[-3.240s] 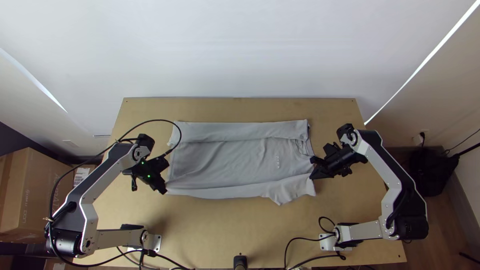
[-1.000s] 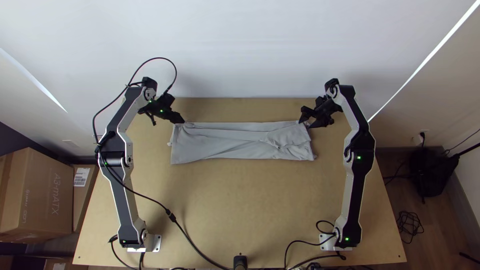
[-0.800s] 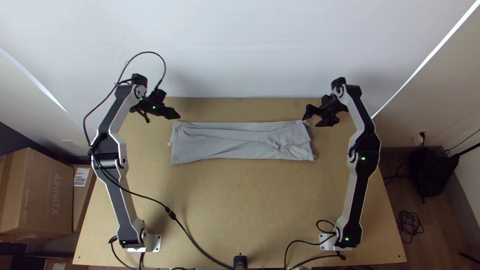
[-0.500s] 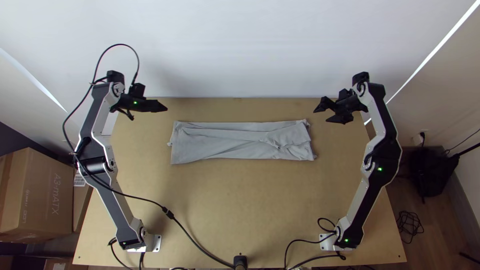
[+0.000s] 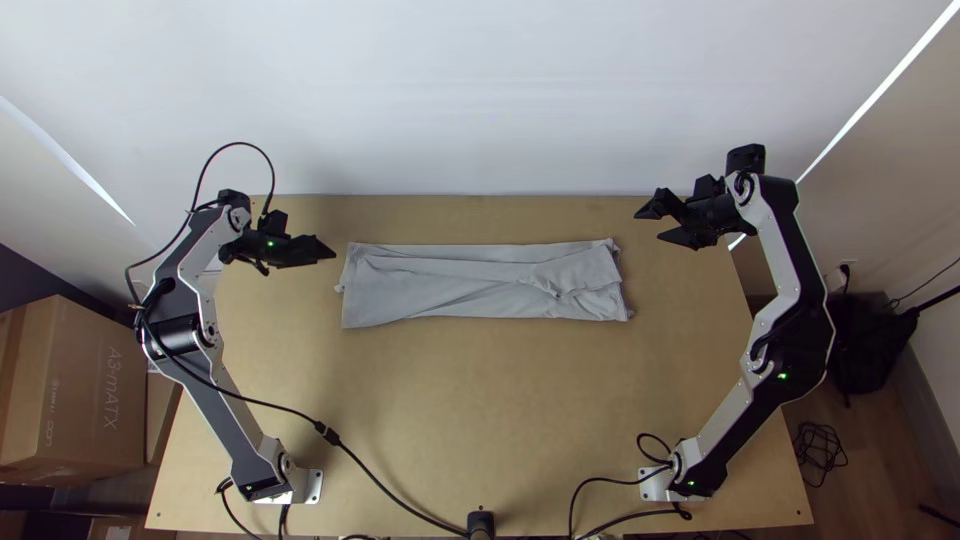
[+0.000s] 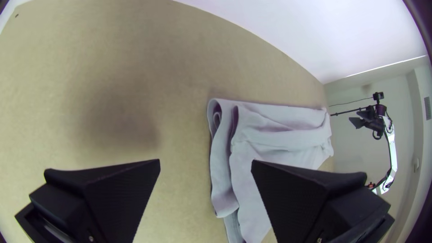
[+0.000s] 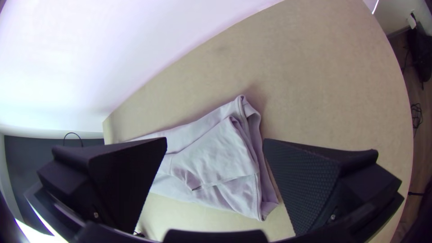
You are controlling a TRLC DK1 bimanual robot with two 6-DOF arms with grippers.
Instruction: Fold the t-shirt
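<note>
Black left tool [image 5: 328, 251], right tool [image 5: 648, 226], both wide open

One left hand [image 5: 328, 253] and one right hand [image 5: 649, 226] are counted, two in all, with two arms [image 5: 238, 440], one t-shirt [image 5: 450, 285] and one counter [image 5: 470, 400].

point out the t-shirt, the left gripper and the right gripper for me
t-shirt [image 5: 450, 294]: top view, near the middle of the folded strip
left gripper [image 6: 205, 160]: left wrist view, midway between its fingertips
right gripper [image 7: 215, 139]: right wrist view, midway between its fingertips
</note>
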